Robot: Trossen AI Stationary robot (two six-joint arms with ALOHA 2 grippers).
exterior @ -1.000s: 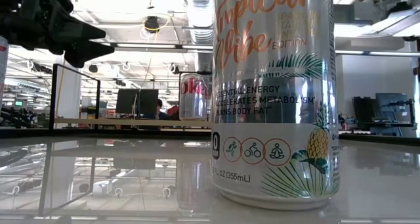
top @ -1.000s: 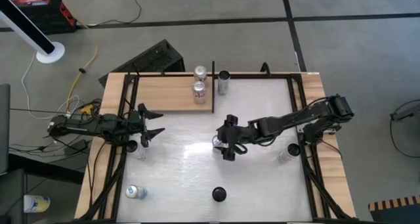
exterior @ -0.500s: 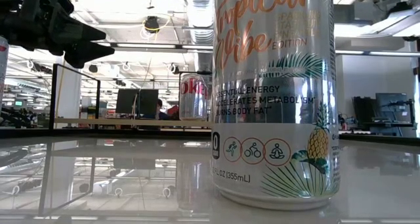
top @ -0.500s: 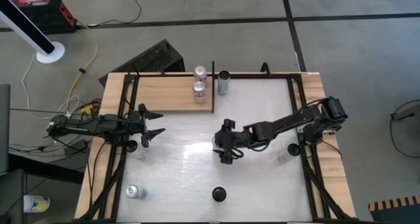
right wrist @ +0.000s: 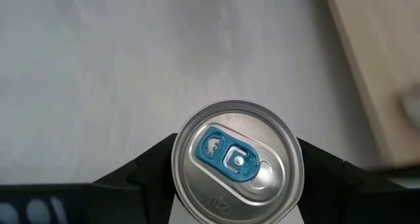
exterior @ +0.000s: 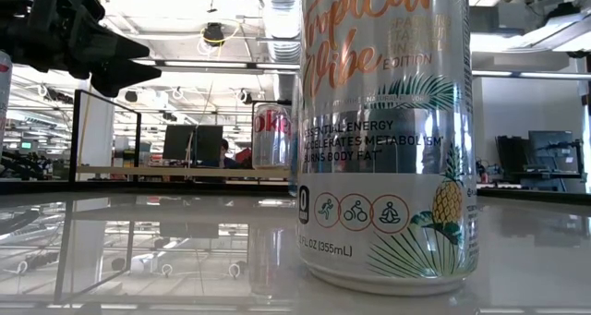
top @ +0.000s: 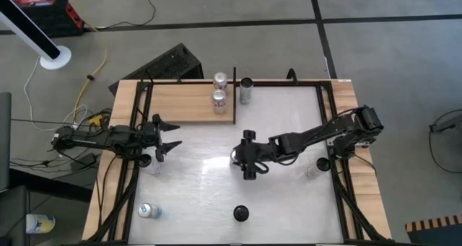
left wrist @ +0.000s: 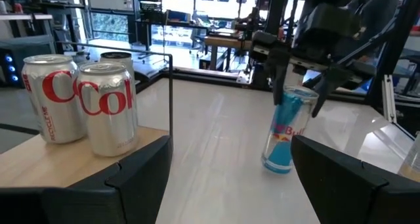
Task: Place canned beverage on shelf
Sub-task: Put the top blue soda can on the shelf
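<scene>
**Right end effector straddles blue can at mid-bench**

The left end effector [top: 164,136] hangs over the bench's [top: 202,195] left edge, fingers spread wide and empty. Just beyond it lies the shelf [top: 184,102], a light wood-grain board framed by thin black bars, carrying two silver cola cans [top: 219,100] at its right end. A third, darker-topped can [top: 246,89] stands on the white bench beside the shelf.

At mid-bench the right end effector [top: 245,154] sits over a slim blue-and-silver beverage can [left wrist: 286,131], which stands upright, a finger on each side; whether the fingers press it I cannot tell. Its lid [right wrist: 237,160] is silver with a blue tab.

Near the front edge stand two more cans: one silver [top: 149,211] at left, one dark-topped [top: 241,213] at centre.
</scene>
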